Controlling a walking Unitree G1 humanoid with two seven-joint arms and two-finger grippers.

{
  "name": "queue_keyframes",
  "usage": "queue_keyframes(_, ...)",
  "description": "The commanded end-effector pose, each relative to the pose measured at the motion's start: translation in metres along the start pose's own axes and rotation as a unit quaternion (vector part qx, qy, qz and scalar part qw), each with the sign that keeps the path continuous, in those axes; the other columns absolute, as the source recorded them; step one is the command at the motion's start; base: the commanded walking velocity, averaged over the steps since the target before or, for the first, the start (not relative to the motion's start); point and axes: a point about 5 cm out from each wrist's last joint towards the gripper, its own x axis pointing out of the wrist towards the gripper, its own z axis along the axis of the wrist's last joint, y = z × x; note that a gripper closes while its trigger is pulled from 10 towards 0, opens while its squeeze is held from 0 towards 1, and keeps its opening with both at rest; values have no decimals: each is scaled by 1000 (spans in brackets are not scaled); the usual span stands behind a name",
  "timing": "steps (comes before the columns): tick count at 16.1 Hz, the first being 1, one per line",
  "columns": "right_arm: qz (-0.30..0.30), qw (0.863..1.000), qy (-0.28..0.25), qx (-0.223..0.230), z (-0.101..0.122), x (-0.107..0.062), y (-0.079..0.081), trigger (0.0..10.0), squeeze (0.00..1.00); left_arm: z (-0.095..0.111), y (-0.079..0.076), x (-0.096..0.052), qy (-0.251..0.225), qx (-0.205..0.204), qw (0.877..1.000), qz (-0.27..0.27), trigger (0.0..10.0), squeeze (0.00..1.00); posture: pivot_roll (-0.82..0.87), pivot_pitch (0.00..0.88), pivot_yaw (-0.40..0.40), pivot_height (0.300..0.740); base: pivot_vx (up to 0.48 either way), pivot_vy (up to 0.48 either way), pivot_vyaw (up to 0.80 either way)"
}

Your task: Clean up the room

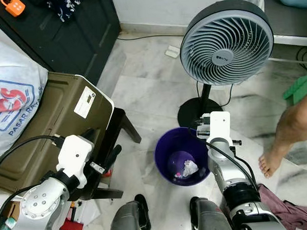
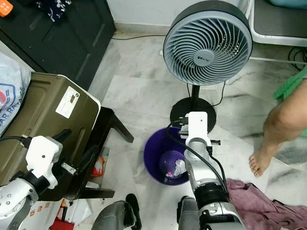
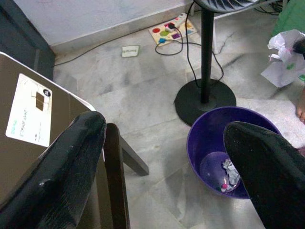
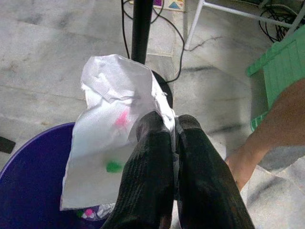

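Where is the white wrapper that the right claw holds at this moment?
In the right wrist view, the white wrapper is pinched in the right claw, above the rim of the purple bin, near the fan's base.

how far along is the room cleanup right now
Partly done. Crumpled trash already lies in the purple bin. In hand: the right hand is shut on a white wrapper, held over the bin's rim beside the fan. Left: dropping that wrapper in, then the maroon cloth on the floor near a person's foot. The left hand is open, holding nothing.
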Motion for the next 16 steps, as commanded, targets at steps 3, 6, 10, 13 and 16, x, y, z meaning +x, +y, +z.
queue_keyframes(3, 16, 1000, 9, 21, -5, -1, 5, 10000, 957, -1, 2, -1, 6, 3, 1000, 7, 10000, 0, 50, 285, 153, 740, 0, 0, 0)
queue_keyframes(6, 31, 999, -4, 35, 0, -1, 10, 10000, 1000, -1, 4, -2, 6, 6, 1000, 10, 10000, 0, 54, 283, 152, 740, 0, 0, 0)
queue_keyframes(10, 48, 997, -21, 58, 7, -2, 16, 10000, 1000, -1, 5, -3, 5, 9, 1000, 17, 10000, 0, 60, 277, 150, 740, 0, 0, 0)
queue_keyframes(13, 60, 995, -37, 70, 12, -4, 21, 10000, 1000, -1, 6, -3, 6, 11, 1000, 20, 10000, 0, 64, 273, 152, 740, 0, 0, 0)
queue_keyframes(16, 115, 987, -68, 94, 21, -12, 35, 10000, 1000, 1, 6, 2, 0, 13, 1000, 27, 10000, 0, 59, 253, 150, 740, 0, 0, 0)
